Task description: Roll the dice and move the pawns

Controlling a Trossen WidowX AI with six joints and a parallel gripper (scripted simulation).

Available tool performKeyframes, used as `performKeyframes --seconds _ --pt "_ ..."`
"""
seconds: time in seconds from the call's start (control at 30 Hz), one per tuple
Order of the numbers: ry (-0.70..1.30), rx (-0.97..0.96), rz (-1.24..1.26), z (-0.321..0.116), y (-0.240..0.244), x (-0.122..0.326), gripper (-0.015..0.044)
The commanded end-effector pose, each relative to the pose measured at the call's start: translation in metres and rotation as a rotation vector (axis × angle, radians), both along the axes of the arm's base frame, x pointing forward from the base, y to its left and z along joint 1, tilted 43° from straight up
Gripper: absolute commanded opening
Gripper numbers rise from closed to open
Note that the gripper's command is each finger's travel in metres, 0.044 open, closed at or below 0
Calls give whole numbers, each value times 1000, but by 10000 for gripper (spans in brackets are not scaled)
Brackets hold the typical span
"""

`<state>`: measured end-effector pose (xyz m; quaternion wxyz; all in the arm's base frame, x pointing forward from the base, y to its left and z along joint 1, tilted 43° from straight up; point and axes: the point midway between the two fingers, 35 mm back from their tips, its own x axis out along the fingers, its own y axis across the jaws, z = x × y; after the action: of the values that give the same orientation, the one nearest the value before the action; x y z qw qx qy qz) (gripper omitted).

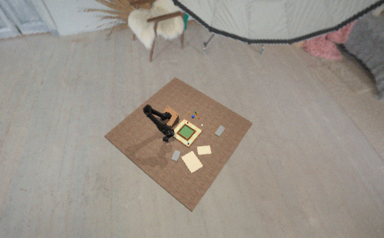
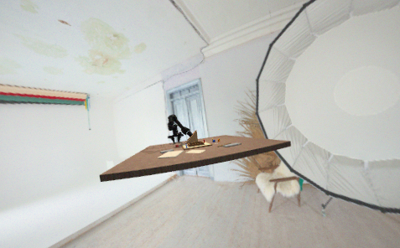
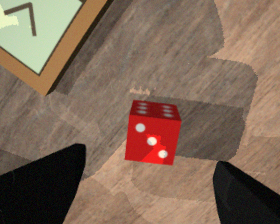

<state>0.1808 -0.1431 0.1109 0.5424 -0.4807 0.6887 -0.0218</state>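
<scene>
The red die (image 3: pixel 152 142) (image 2: pixel 177 146) rests on the table, showing a three and a six in the wrist view. My gripper (image 3: pixel 150 162) is open, its fingers apart to the left and right of the die, with nothing held. The arm's end also shows low at the board's left in the top view. The blue die (image 1: pixel 193 116) (image 2: pixel 214 141) lies beyond the board. The red pawn (image 1: pixel 187 122) and blue pawn (image 1: pixel 188 143) stand on opposite parts of the cream board (image 1: pixel 197 131). The green-floored tray (image 1: pixel 187 132) with a brown rim is at the board's middle. Pawn numbers and squares are too small to read.
A brown wedge-shaped block (image 1: pixel 173 115) (image 2: pixel 193 138) stands beside the board, near the arm. Grey pads (image 1: pixel 220 131) (image 1: pixel 175 155) and cream sheets (image 1: pixel 192 162) (image 1: pixel 204 149) lie around it. Several small coloured pieces are near the blue die. A board corner (image 3: pixel 43 84) is at the wrist view's upper left.
</scene>
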Motion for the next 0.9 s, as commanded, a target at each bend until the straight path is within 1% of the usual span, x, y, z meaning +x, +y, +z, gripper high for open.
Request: performKeyframes --seconds 0.0,0.67,0.87 --pt "0 5 3 -4 -3 1 275" --pt "0 3 3 -26 -24 2 275" --pt "0 3 3 -26 -24 2 117"
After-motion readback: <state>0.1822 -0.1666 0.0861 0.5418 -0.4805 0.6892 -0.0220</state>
